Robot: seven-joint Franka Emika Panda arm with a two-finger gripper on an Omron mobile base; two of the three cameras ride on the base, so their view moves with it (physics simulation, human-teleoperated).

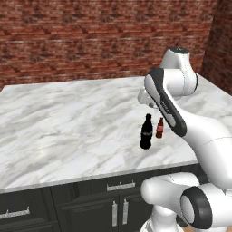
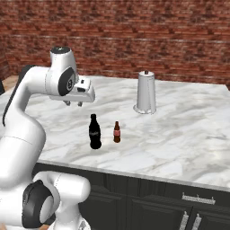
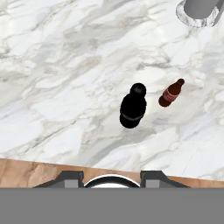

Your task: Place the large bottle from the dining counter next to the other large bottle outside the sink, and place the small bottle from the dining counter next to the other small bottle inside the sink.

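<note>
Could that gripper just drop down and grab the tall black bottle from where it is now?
No. The gripper hangs above the counter, a little in front of the black bottle, with nothing between them. The small brown bottle stands apart to one side, leaving room for the fingers.

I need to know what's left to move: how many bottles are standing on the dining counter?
2. The large bottle stands near the counter's front edge; the small bottle stands just beside it, apart, toward the grey canister. None seems hidden.
</note>
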